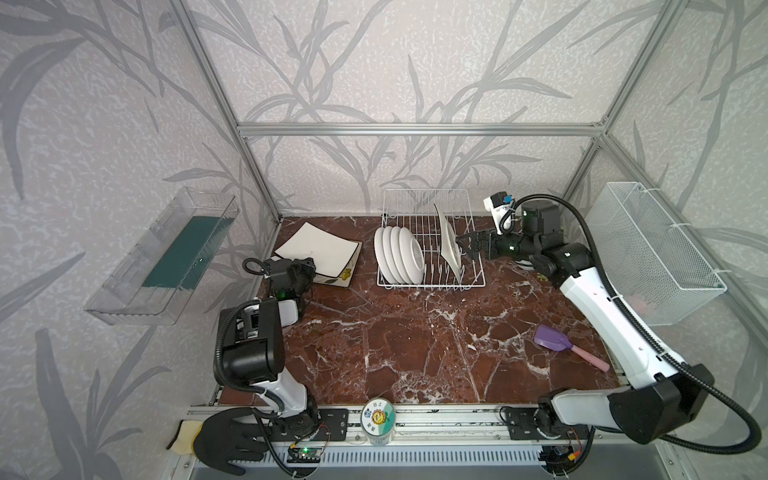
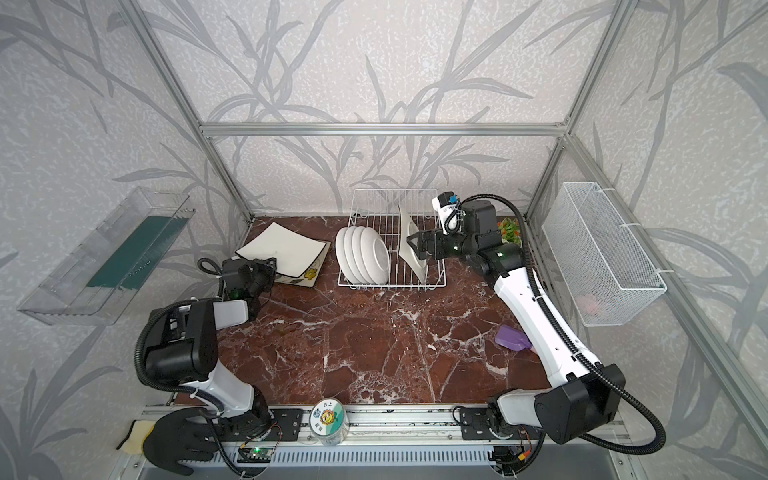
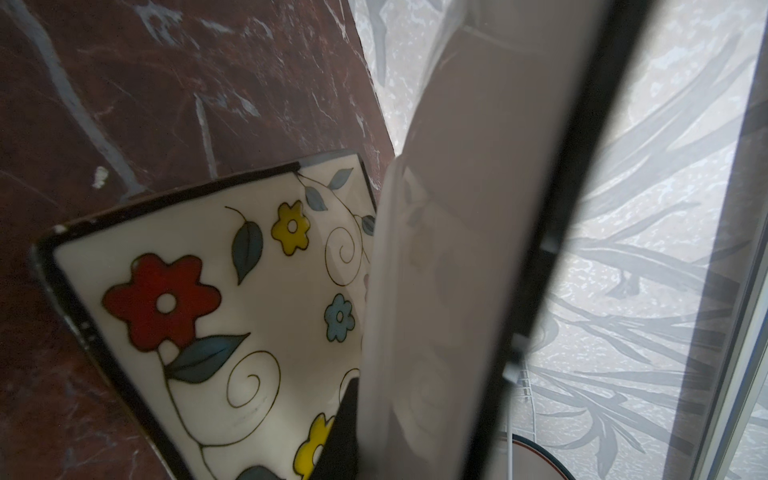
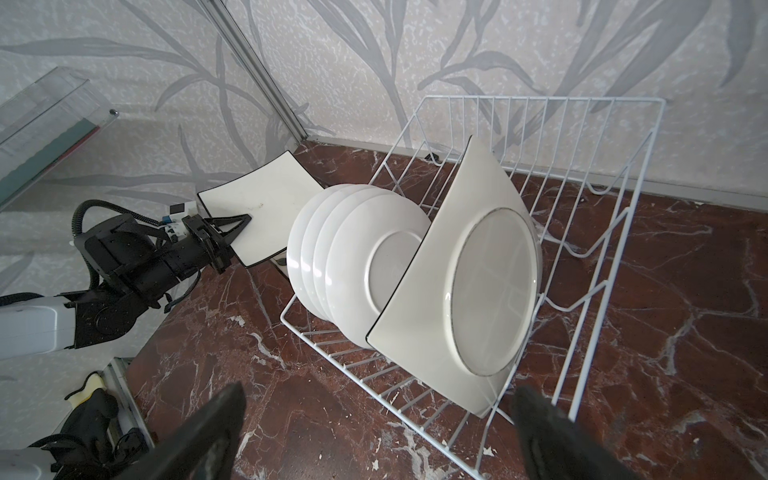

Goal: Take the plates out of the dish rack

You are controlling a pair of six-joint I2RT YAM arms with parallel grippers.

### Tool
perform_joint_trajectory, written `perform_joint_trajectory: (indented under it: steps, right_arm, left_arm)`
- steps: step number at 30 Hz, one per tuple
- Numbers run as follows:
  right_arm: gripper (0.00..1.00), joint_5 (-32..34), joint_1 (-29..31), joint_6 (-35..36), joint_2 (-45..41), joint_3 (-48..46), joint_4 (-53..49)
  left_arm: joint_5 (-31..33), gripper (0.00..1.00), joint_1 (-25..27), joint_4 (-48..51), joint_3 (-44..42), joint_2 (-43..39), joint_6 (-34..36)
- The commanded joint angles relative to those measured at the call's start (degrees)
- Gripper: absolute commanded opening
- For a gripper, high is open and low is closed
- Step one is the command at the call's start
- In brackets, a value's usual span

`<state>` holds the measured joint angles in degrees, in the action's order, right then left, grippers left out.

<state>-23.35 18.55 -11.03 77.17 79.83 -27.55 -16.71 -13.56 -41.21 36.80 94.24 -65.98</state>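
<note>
Left gripper (image 4: 239, 224) clamped on black-rim plate (image 1: 316, 249) edge, holding it tilted over floral plate (image 1: 345, 276) left of rack (image 1: 415, 216); probably stacking. Right gripper (image 1: 466, 247) wide open beside rack's square plate (image 1: 449, 245), lined up to pinch its rim. Four round plates (image 1: 399, 253) slotted upright.

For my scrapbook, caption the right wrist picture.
Open right tool faces square plate, round plates in dish rack.

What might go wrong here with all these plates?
The left fingers pinch only one edge of the black-rimmed square plate, tilted over the floral plate; it might slip and chip both. The open right fingers are near the leaning square plate; a nudge could tip it onto the round plates.
</note>
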Motion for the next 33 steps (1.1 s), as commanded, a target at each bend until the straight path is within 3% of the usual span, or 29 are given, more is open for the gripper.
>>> perform_joint_trajectory:
  steps: [1, 15, 33]
  right_arm:
    - [0.99, 0.29, 0.35, 0.48, -1.15, -0.73, -0.21]
    - [0.99, 0.15, 0.35, 0.52, -1.32, -0.91, -0.32]
    - [0.99, 0.50, 0.33, 0.53, -1.67, -1.15, -0.45]
  left_arm:
    - [-1.34, 0.00, -0.32, -11.83, 0.79, -1.16, -1.79]
    - [-1.41, 0.00, -0.32, -15.83, -0.09, 2.44, -4.28]
    - [-2.10, 0.00, -0.33, -12.31, 0.46, 3.60, -5.33]
